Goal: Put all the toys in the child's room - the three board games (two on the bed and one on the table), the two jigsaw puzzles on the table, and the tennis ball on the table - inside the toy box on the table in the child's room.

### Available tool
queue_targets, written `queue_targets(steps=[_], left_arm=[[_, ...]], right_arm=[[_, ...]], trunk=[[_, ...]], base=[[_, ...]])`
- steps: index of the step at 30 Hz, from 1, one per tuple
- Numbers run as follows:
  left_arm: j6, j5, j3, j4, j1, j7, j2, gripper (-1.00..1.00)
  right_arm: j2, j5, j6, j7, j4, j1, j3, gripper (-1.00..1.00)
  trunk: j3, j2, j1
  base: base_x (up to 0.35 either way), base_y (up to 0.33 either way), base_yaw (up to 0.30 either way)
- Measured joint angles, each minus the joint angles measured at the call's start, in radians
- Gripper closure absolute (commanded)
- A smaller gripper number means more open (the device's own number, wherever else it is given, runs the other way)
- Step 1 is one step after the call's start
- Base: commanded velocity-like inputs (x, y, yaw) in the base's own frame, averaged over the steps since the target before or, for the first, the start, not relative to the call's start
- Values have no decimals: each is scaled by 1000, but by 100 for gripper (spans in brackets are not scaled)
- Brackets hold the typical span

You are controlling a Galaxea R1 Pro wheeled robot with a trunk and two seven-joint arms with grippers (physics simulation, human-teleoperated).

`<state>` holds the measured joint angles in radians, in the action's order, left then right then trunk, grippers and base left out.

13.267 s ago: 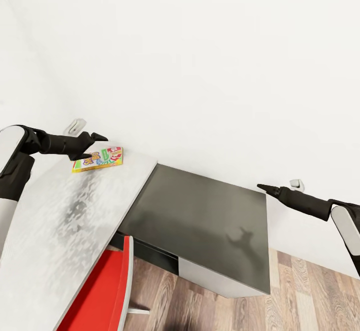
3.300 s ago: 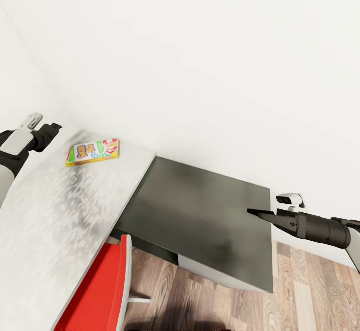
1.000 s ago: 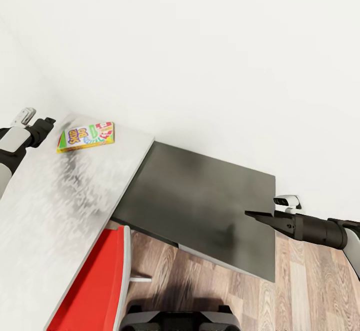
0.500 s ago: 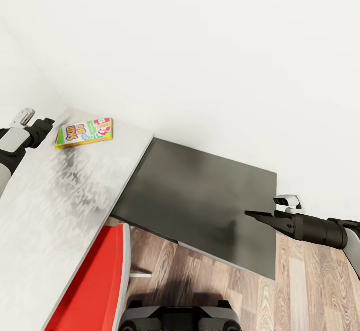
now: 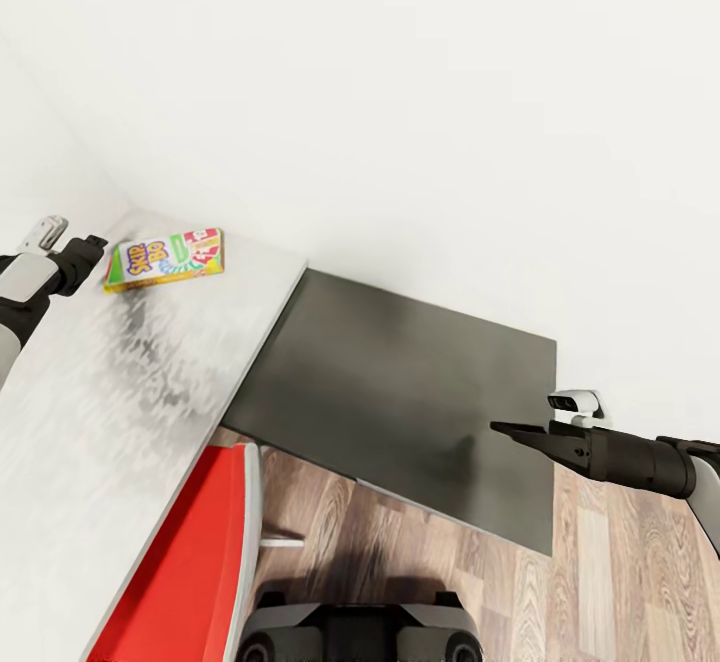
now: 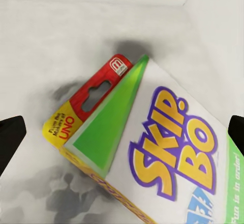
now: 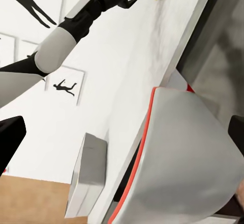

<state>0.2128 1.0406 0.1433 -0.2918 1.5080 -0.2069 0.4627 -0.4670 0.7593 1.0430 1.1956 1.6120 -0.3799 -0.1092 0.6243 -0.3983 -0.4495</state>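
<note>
- Card game box (image 5: pixel 163 258) lies flat near the far corner of the table (image 5: pixel 90 422), by the wall; lettering reads "SKIP-BO".
- Left gripper (image 5: pixel 92 245) hovers just beside the box's left end, not touching. In the left wrist view its fingers sit wide apart, box (image 6: pixel 152 153) between them, nothing held.
- Right gripper (image 5: pixel 505 430) hangs over the dark cabinet's (image 5: pixel 400 402) right edge, empty; how far apart the fingers are, cannot tell.
- Red chair (image 5: pixel 185 572) at the table's near edge.
</note>
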Motion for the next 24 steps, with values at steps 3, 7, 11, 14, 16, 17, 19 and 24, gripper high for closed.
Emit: queue_targets(steps=[3, 7, 11, 14, 16, 17, 19, 24], left_arm=[[0, 0, 0, 2, 2, 0, 0, -100], [0, 0, 0, 3, 3, 1, 0, -100], [0, 0, 0, 3, 3, 1, 0, -100], [0, 0, 0, 3, 4, 1, 0, -100], [-1, 0, 0, 3, 4, 1, 0, -100], [-1, 0, 0, 3, 4, 1, 0, -100], [-1, 0, 0, 3, 4, 1, 0, -100], [-1, 0, 0, 3, 4, 1, 0, -100]], right_arm=[[0, 0, 0, 0, 0, 0, 0, -100], [0, 0, 0, 0, 0, 0, 0, -100], [1, 0, 0, 0, 0, 0, 0, -100], [1, 0, 0, 0, 0, 0, 0, -100], [1, 0, 0, 0, 0, 0, 0, -100], [1, 0, 0, 0, 0, 0, 0, -100], [1, 0, 0, 0, 0, 0, 0, -100], [0, 0, 0, 0, 0, 0, -1, -100]], trunk=[[5, 0, 0], [11, 0, 0], [18, 0, 0], [23, 0, 0], [26, 0, 0], [28, 0, 0], [31, 0, 0], [39, 0, 0]], base=[[0, 0, 0], [0, 0, 0], [0, 0, 0], [0, 0, 0], [0, 0, 0], [0, 0, 0], [0, 0, 0], [0, 0, 0]])
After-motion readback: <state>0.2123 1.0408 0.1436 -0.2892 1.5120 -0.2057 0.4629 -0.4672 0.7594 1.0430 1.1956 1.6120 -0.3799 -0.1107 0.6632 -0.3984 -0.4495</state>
